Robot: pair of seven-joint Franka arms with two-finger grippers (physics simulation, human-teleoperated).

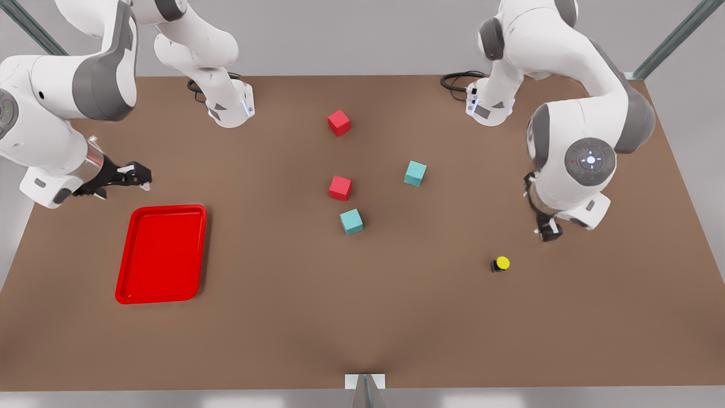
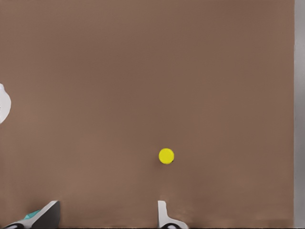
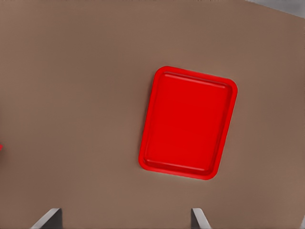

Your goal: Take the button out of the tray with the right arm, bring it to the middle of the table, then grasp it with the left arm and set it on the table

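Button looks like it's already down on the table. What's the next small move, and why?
Probably none beyond lifting the left end effector clear. The button stands upright on the table, apart from that open end effector; the tray holds nothing. The right end effector waits, open, near the tray.

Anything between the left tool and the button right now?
No. In the front view only bare table separates the left tool from the button; the left wrist view shows the same.

Button (image 1: pixel 500 264) on table (image 1: pixel 283 340), outside tray (image 1: pixel 162 254)
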